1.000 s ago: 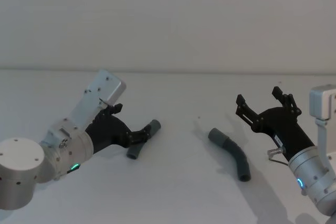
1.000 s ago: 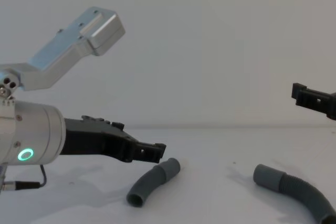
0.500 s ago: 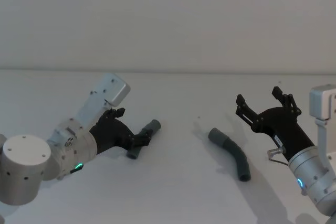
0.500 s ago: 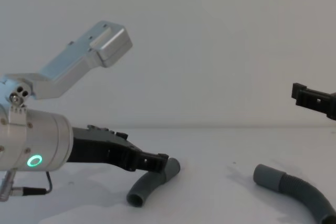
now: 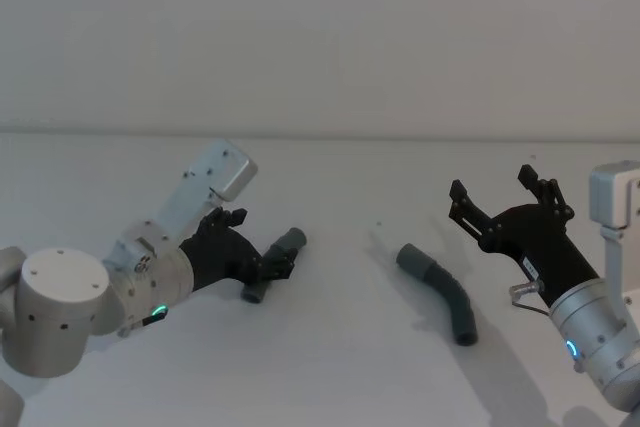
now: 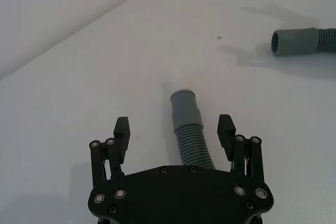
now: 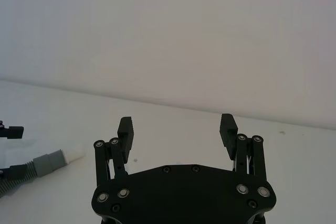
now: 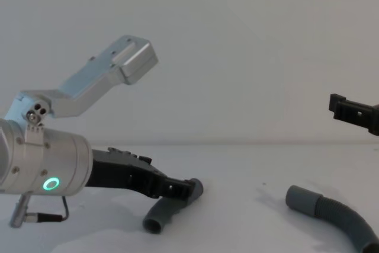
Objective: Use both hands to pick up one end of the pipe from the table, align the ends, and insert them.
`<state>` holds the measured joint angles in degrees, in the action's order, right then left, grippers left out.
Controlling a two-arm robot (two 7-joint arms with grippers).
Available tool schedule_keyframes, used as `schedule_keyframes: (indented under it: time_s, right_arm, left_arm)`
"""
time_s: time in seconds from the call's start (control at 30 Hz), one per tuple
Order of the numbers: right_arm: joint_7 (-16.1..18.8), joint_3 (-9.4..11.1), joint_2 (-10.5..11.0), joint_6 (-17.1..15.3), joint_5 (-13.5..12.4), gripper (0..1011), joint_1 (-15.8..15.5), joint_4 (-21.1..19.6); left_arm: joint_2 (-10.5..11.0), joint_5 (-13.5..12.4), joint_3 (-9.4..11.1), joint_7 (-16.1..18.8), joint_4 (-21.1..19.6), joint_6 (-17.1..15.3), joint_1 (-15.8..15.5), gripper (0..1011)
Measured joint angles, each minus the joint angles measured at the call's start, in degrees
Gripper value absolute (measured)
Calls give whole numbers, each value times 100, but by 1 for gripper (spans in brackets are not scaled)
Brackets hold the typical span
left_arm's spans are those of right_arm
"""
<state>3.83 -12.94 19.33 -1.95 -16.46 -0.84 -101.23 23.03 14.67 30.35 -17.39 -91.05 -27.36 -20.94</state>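
- Plain matte white table: takes up the lower half of the head view. Both hose pieces lie on it.
- Black, angular two-finger left gripper, on a silver cylindrical wrist with a green ring light: it reaches from the lower left of the head view toward centre left, low over the table. Its fingers are spread, one on each side of the short piece's ribbed section. The left wrist view shows a gap at either finger, so nothing is grasped.
- Black, angular two-finger right gripper: stands at the right of the head view, raised above the table. Its fingers are spread wide around nothing, and it is apart from both pieces.
- Longer dark grey ribbed flexible hose: lies right of centre in the head view, bending down toward the lower right. In the chest view it sits in the lower right corner.
- Short, curved dark grey ribbed hose: lies left of centre in the head view, between the left gripper's fingers.
- Wide smooth grey cuff of the longer hose: at that hose's upper left end, facing the short hose and well apart from it.
- Smooth grey cuff of the short hose: projects beyond the left gripper's fingertips.
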Motion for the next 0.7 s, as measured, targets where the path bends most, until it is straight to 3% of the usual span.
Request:
schedule_keyframes:
  time_s: [0.7]
  right_arm:
    - [0, 0, 0, 0, 0, 997, 0, 0]
  left_arm:
    - [-172, -72, 48, -188, 287, -114, -187, 1001]
